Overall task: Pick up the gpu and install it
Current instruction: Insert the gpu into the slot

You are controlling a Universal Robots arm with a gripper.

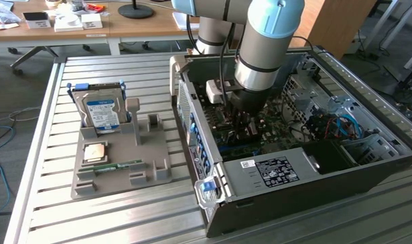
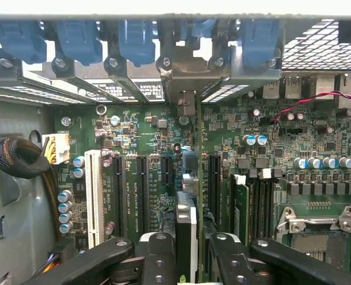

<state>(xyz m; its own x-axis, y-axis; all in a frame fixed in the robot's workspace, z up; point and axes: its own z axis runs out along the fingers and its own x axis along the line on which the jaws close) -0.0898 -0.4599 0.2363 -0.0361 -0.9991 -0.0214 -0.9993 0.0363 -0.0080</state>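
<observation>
One arm, reaching down into the open computer case point(image 1: 369, 168) at centre-right of the exterior view. In the wrist view the gripper point(image 2: 187, 249) sits at bottom centre, its jaws pinching the gpu point(image 2: 186, 228), which stands on edge between the black fingers point(image 2: 157, 255) and points down at the green motherboard point(image 2: 157, 136). The card's lower edge is just above or at the slots (cannot tell whether it is seated).

Handling, my judgement: the card looks thin, stiff and light, but fragile, with bare components on its faces. Best held by the flat sides near the upper edge, as here, square to the slot, since a tilted card would likely bind.

Containers:
- Case: holds the motherboard, a grey power supply point(image 1: 274, 170) at lower centre, blue cables point(image 1: 345, 124) at right, blue slot clips point(image 2: 133, 38) along the wrist view's top.
- Grey holder tray point(image 1: 151, 175) at left of the exterior view: a hard drive point(image 1: 100, 112) upright at its back, a processor chip point(image 1: 97, 151) lying flat, and a green memory stick point(image 1: 114, 166) near the front.
</observation>
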